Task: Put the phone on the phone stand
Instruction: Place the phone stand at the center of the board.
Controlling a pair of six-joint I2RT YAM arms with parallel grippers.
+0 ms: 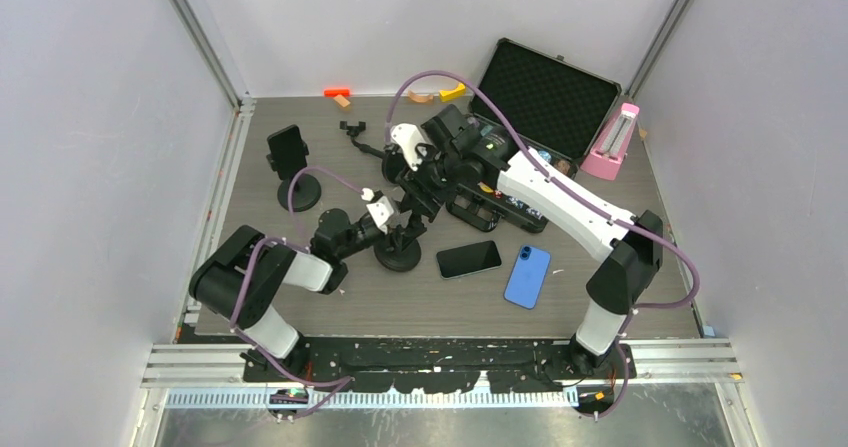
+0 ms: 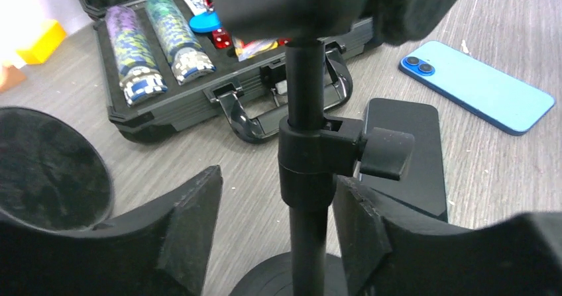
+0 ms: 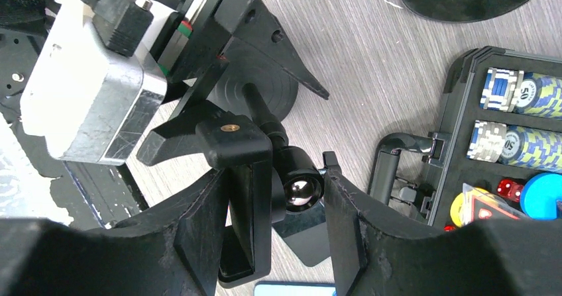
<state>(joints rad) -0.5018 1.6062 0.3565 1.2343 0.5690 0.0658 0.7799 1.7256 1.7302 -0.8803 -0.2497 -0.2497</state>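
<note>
At the desk's centre, the left gripper (image 2: pixel 278 183) sits parted astride the pole of the phone stand (image 1: pixel 398 257); the right gripper (image 3: pixel 275 170) brackets its head, and I cannot tell if it clamps; the black phone (image 1: pixel 468 259) lies flat just right of the base, long axis along the near edge, nearer the right arm; the open case (image 2: pixel 172 107) holds poker chips (image 2: pixel 159 44).

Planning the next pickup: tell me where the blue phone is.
Top view, right of centre: the blue phone lies on the table just right of the black phone.
</note>
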